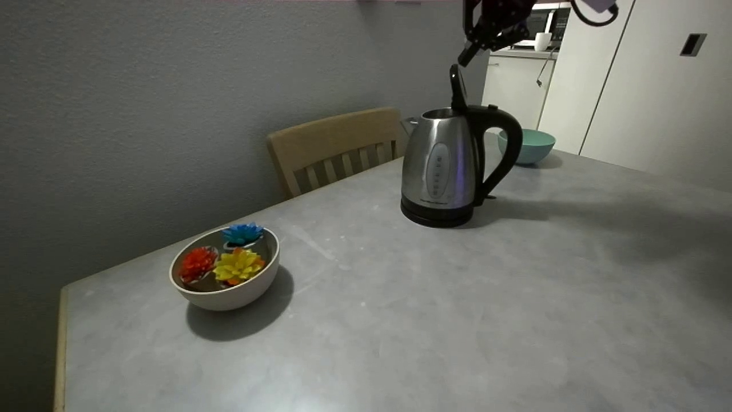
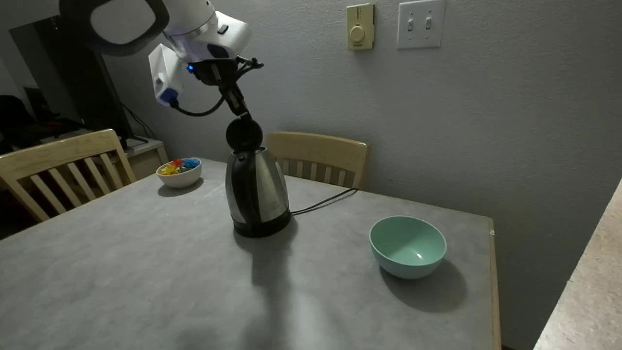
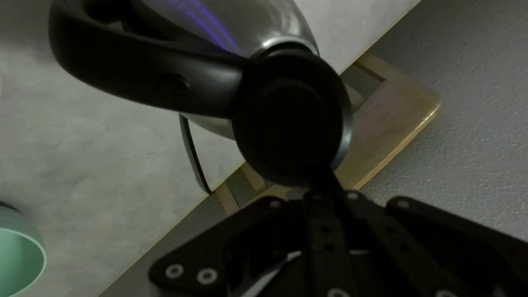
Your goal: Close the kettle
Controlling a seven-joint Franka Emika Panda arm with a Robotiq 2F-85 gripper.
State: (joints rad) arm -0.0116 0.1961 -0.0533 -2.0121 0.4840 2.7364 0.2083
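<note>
The brushed steel kettle point(image 1: 439, 166) stands upright on the table, with its black curved handle point(image 1: 510, 143) toward the right in that exterior view. Its round black lid point(image 1: 457, 88) is open and stands nearly vertical; it also shows in an exterior view point(image 2: 244, 134) and in the wrist view point(image 3: 288, 119). My gripper point(image 1: 466, 56) is just above the lid's upper edge, on its handle side. The fingers look closed together with nothing between them. In the wrist view the fingertips point(image 3: 324, 181) overlap the lid's edge; whether they touch it I cannot tell.
A white bowl point(image 1: 229, 297) with red, yellow and blue flowers stands on the table. A green bowl point(image 2: 407, 262) stands on the kettle's handle side. A black cord point(image 2: 325, 201) runs from the kettle's base to the table edge. A wooden chair point(image 1: 337, 137) and the wall are behind.
</note>
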